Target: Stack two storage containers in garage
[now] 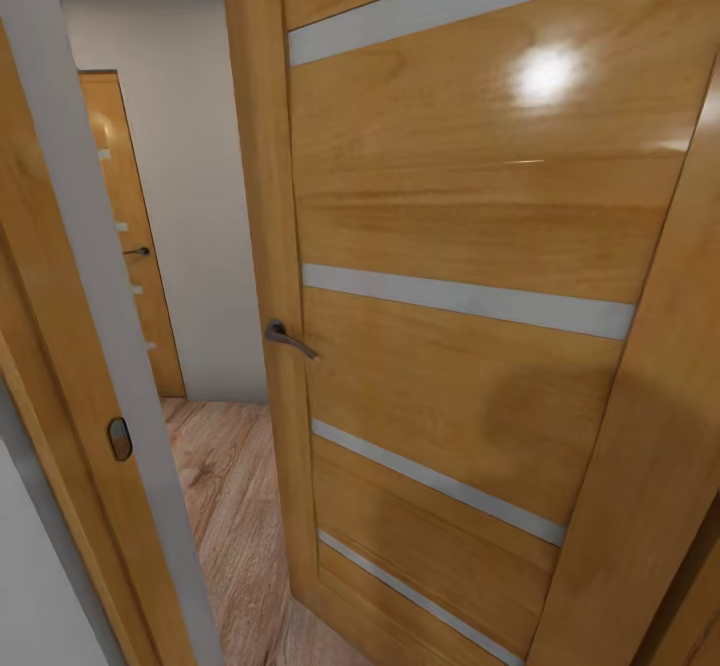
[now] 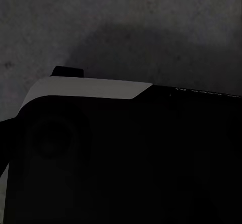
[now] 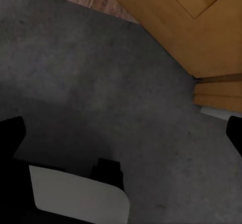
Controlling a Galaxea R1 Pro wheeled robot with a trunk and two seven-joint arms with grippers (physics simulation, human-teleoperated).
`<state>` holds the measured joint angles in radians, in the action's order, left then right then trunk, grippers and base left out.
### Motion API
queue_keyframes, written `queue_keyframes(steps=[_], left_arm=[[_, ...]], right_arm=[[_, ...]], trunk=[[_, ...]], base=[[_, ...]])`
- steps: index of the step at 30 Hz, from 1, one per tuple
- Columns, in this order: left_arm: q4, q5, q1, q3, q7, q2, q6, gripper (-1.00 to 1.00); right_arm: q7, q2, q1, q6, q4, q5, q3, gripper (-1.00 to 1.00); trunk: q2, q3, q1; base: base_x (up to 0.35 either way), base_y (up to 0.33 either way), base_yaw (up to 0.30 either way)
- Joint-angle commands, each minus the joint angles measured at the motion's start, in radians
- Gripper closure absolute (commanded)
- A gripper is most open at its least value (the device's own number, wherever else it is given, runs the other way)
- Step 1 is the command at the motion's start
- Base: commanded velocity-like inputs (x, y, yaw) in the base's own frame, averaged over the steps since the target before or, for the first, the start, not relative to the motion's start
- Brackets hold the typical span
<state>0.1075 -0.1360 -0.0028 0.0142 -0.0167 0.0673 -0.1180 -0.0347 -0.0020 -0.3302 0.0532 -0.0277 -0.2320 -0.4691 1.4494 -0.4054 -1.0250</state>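
Containers are nowhere around my pincers, so I judge the carrying unfinished. I face a wooden door (image 1: pixel 470 276) ajar, plank floor (image 1: pixel 230 506) beyond. My right pincer (image 3: pixel 123 133), fingers wide, hangs over grey concrete (image 3: pixel 101 77). Left pincer's state: cannot tell.

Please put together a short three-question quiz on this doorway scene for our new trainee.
1. True or false: the big wooden door in the head view has pale horizontal stripes across it.
2. What kind of floor shows through the gap beside that door? A) grey concrete B) light wood planks C) red carpet
3. Fill in: in the right wrist view, the ground under the arm is dark grey, and it meets a strip of ____ flooring near the door.

Key: 1 true; 2 B; 3 wood. The second door farther back, with its own handle, is a fair bonus spot.
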Motion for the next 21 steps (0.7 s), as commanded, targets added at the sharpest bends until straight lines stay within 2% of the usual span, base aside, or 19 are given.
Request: queue_keyframes(steps=[1, 9, 21], left_arm=[[0.000, -0.008, 0.000, 0.000, -0.002, 0.000, -0.002, -1.00], [0.000, -0.007, 0.000, -0.001, -0.002, 0.000, -0.003, -1.00], [0.000, -0.008, 0.000, 0.001, -0.002, 0.000, -0.003, -1.00]], right_arm=[[-0.004, 0.000, -0.001, 0.005, -0.003, -0.010, -0.008, -1.00], [-0.004, 0.000, -0.001, 0.005, -0.003, -0.010, -0.008, -1.00], [-0.004, 0.002, -0.001, 0.007, -0.003, -0.009, -0.008, -1.00]], trunk=[[0.001, -0.001, 0.000], [0.001, -0.001, 0.000], [0.001, -0.001, 0.000]], base=[[0.009, 0.000, 0.000], [0.107, 0.000, 0.000], [0.010, 0.000, 0.000]])
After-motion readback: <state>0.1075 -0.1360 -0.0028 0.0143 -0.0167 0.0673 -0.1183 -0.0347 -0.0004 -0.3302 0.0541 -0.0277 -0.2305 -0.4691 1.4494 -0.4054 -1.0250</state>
